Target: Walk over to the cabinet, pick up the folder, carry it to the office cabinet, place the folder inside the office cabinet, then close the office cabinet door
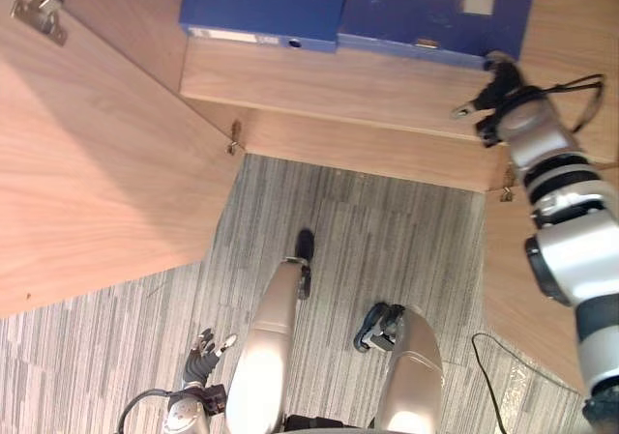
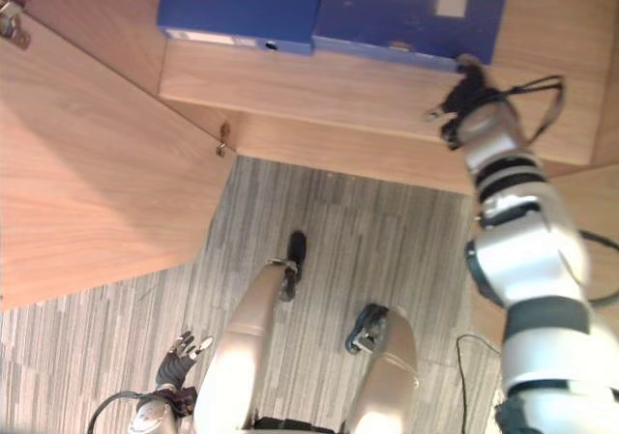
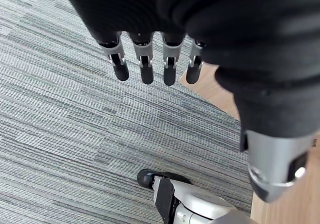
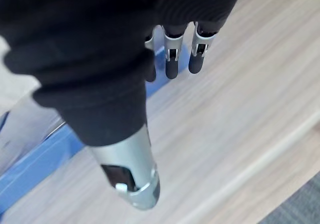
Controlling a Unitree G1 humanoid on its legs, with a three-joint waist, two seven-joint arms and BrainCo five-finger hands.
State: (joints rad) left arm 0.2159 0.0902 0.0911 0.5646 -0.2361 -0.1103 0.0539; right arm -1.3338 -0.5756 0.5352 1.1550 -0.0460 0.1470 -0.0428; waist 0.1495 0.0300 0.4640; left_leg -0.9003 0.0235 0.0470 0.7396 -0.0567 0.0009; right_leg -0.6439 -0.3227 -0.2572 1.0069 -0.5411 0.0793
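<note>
Two blue folders lie side by side on the wooden shelf (image 1: 368, 91) of the office cabinet, one on the left (image 1: 263, 4) and one on the right (image 1: 435, 9). My right hand (image 1: 498, 88) hovers over the shelf at the front right corner of the right folder. In the right wrist view its fingers (image 4: 172, 62) are straight and open, pointing at the folder's blue edge (image 4: 37, 159), and they hold nothing. My left hand (image 1: 203, 352) hangs low at my side, and its fingers (image 3: 145, 64) are straight above the carpet.
The cabinet's left door (image 1: 97, 163) stands wide open and reaches out over the grey striped carpet (image 1: 387, 231). A second wooden panel (image 1: 527, 299) stands at the right, beside my right arm. A hinge (image 1: 41, 14) shows on the left door.
</note>
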